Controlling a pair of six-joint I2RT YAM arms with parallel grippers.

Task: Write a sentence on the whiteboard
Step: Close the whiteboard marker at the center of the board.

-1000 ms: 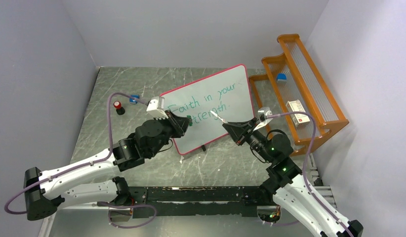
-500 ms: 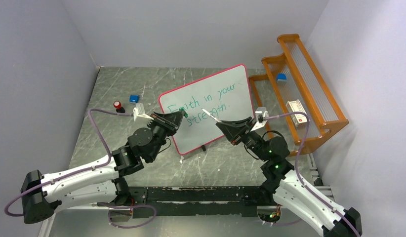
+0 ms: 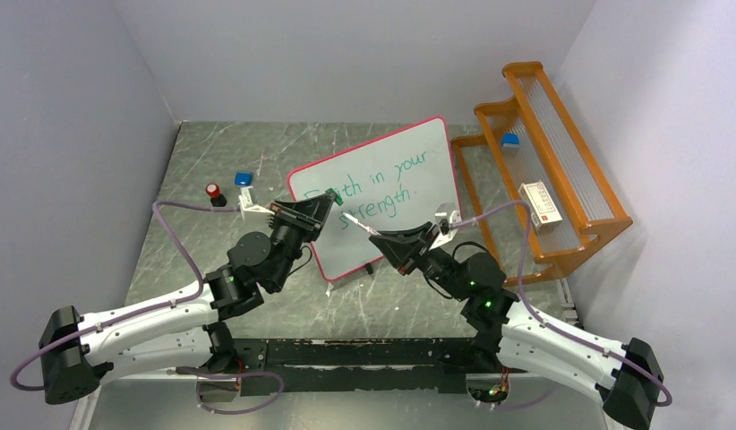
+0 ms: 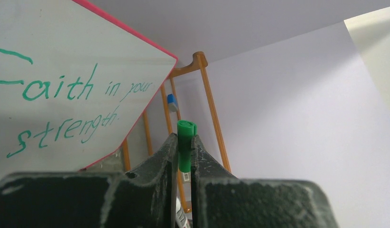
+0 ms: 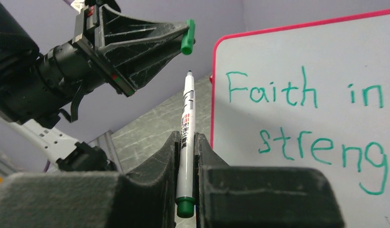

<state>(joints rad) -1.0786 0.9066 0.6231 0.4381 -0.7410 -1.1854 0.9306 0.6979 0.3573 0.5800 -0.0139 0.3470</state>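
Observation:
The whiteboard point(image 3: 409, 152) stands tilted at mid table, with the green sentence point(image 3: 382, 184) "Faith in your strength" in two lines. My left gripper point(image 3: 329, 206) is shut on a green marker cap point(image 4: 186, 135) in front of the board's left edge. My right gripper point(image 3: 384, 238) is shut on a white marker point(image 3: 358, 224) with its tip bare. The tip points at the cap point(image 5: 187, 37) and sits just below it, apart from it. The board point(image 5: 326, 57) and the writing point(image 5: 278, 90) also show in the right wrist view.
An orange wooden rack point(image 3: 561, 170) stands at the right, holding a blue item point(image 3: 510, 140) and a white box point(image 3: 541, 204). A red-topped black object point(image 3: 216, 193) and a small blue block point(image 3: 243, 179) lie left of the board.
My right gripper has swung left along the board with the marker, toward my left gripper. My left gripper rose a little in front of the board's left part, still holding the cap.

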